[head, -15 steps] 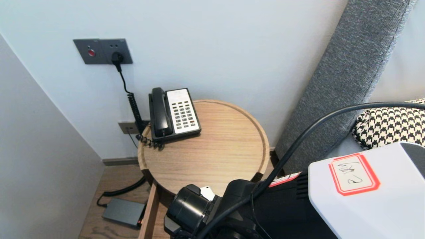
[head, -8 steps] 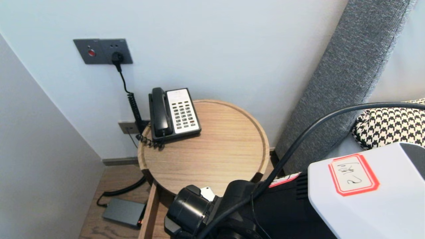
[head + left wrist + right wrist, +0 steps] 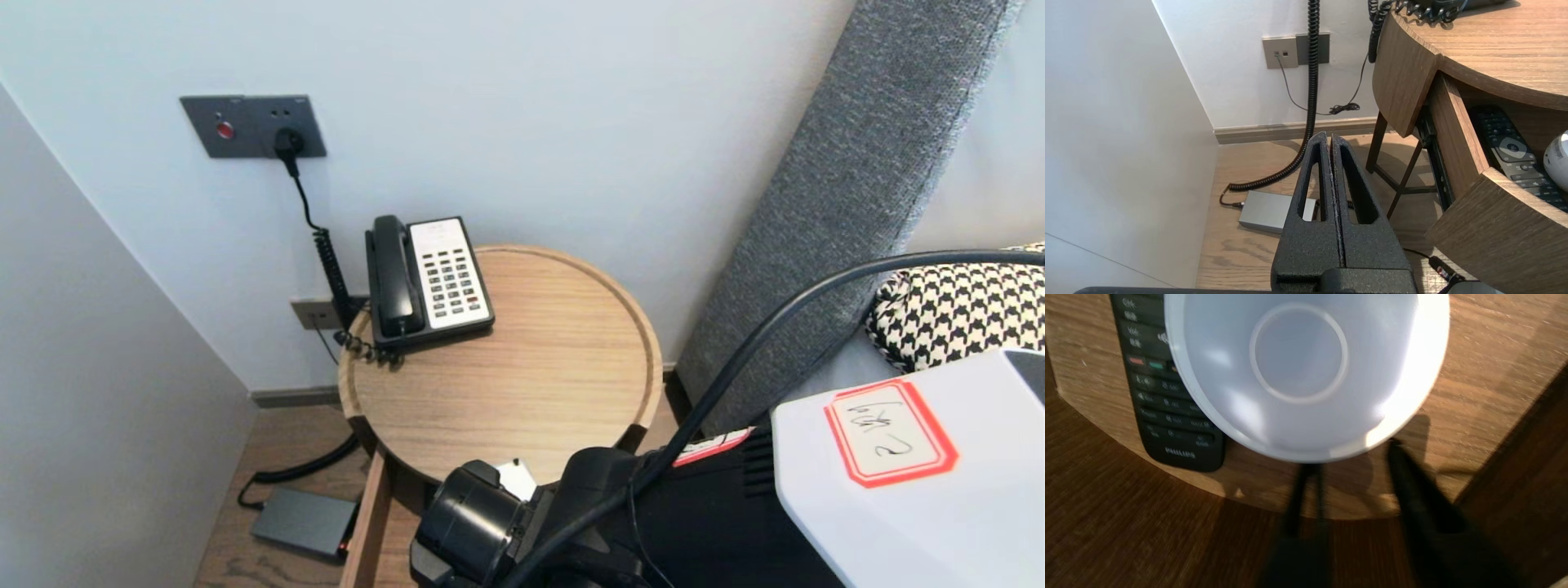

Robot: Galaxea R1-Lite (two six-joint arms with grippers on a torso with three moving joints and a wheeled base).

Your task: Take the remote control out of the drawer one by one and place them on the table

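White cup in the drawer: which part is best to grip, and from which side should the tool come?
Probably grip the rim of the white cup from above, on the side away from the remote. It stands upright, mouth open, so one finger can go inside; the remote crowds the other side.

Cup: white cup (image 3: pixel 1298 371), smooth inside, empty.
Pose: upright, mouth facing up.
Place: in the open wooden drawer (image 3: pixel 1486 367), just beside a black remote (image 3: pixel 1167 416).

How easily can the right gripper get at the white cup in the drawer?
Probably yes: the right gripper hangs open beside the cup, nothing between them; the remote lies off to one side.
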